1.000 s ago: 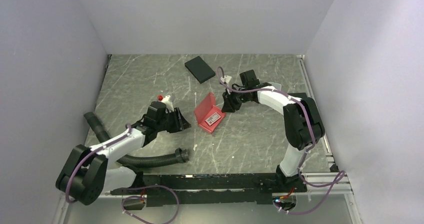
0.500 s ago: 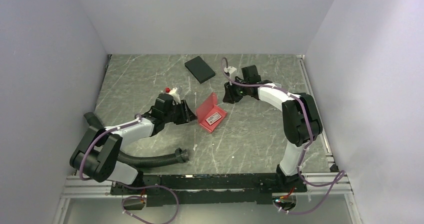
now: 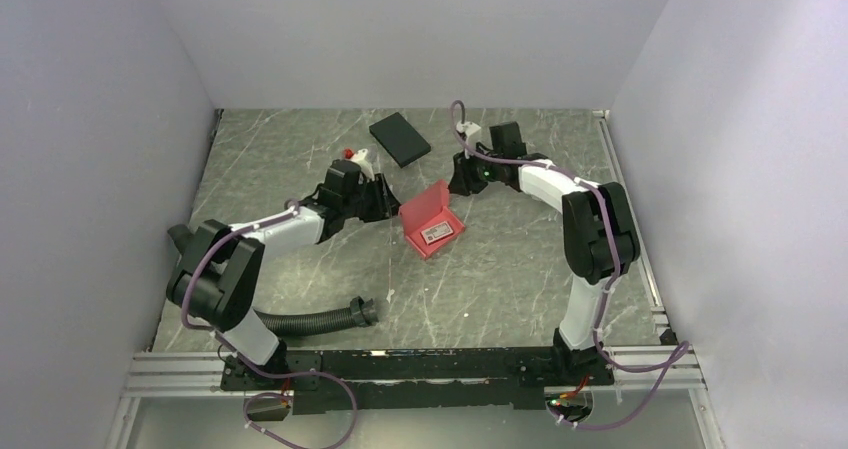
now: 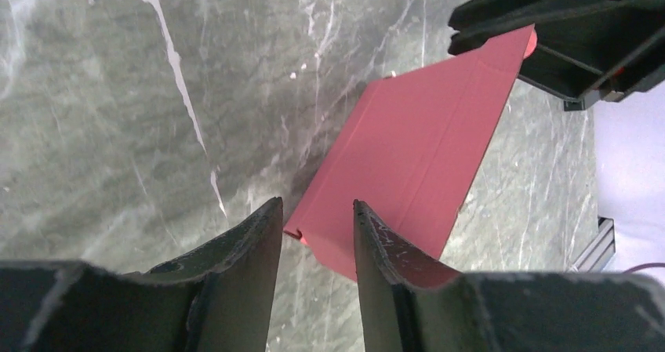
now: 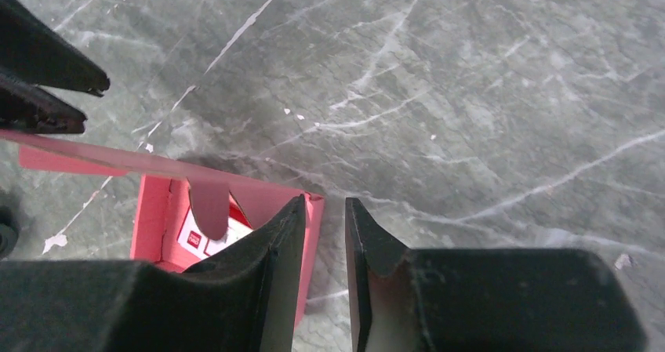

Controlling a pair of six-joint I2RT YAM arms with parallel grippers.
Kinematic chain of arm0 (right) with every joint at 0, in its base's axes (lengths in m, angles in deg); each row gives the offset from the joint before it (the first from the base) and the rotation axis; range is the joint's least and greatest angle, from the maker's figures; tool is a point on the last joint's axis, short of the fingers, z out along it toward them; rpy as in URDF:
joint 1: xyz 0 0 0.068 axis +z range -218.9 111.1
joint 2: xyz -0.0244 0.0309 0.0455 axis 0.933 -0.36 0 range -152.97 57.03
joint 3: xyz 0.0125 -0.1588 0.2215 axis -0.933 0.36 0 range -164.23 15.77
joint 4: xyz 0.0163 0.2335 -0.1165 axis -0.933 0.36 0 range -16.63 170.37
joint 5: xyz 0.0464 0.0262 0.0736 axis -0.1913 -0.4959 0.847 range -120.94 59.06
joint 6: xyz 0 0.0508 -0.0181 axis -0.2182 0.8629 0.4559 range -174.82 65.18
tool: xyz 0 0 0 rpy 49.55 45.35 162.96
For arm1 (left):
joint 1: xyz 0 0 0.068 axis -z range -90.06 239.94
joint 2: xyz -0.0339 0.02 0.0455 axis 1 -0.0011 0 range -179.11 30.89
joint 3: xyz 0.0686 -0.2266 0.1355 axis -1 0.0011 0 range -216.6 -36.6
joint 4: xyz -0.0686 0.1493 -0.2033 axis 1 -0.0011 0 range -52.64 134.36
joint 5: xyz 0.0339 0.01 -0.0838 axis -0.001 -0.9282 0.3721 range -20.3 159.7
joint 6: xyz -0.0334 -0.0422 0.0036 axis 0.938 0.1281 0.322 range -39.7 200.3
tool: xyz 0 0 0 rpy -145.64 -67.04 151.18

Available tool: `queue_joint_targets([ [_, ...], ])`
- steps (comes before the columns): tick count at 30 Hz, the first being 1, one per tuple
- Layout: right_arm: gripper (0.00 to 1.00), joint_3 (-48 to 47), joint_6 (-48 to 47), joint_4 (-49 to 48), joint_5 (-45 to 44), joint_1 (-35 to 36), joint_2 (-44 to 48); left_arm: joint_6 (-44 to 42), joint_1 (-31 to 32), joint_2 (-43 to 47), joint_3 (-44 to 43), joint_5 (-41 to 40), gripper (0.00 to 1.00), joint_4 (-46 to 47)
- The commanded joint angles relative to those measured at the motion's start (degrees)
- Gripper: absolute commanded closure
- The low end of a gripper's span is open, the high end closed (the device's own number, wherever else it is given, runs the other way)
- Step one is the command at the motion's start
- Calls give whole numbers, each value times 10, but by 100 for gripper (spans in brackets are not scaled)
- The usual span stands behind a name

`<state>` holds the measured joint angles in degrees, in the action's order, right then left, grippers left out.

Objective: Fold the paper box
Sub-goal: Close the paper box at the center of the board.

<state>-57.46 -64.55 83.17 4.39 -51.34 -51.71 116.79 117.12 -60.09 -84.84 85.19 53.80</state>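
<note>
Your left arm has swung toward the upper right since the earlier frame and now reaches the middle of the table. The paper box [image 3: 428,212] there has turned a little. It lies just right of centre in the overhead view, with its lid standing up.

The left gripper [image 4: 317,205] is partly open. A lower corner of the lid sits in the gap, and I see no pinch on it. The right gripper [image 5: 325,201] is parted only narrowly. The box's near wall stands between its fingers, with bare marble showing beside it, so it looks unclamped.

Watch for these risks:
- If you close the left fingers on that corner alone, the thin card will probably crease or buckle there, not along its scored fold.
- With neither side held, a push from either arm could slide the light box across the marble or twist it away.
</note>
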Motion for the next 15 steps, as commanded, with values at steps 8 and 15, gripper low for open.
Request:
queue_joint_targets([
  [8,58,19,-47,13,37,-55,45,-33,-36,23,-16,-62,54,-56],
  [15,45,16,-144,47,75,-57,73,-2,-32,139,105,22,55,8],
])
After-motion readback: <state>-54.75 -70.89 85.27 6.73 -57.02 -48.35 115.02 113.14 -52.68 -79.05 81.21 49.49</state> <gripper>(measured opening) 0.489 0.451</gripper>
